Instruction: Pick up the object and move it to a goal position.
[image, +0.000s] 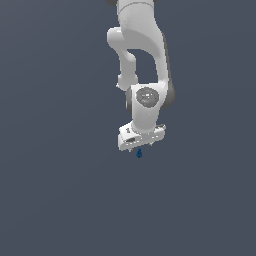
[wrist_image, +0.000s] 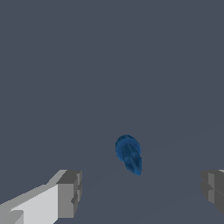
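The white arm (image: 142, 60) is reaching down from the top of the exterior view, and its gripper (image: 139, 148) is hanging just above the dark-blue object (image: 139, 153). In that view the object is showing as a tiny blob directly under the white gripper body, and the gap between the two is too small to judge whether they are touching. The grey tabletop (image: 60, 200) is filling the whole picture with no edge or corner showing, so the object's place on it cannot be given relative to them.

In the wrist view the gripper (wrist_image: 140, 192) is standing spread wide, one grey fingertip (wrist_image: 69, 193) to one side and the other at the picture's border. The object (wrist_image: 128, 153) is lying between the two, apart from both. Nothing is standing between either fingertip and the object.
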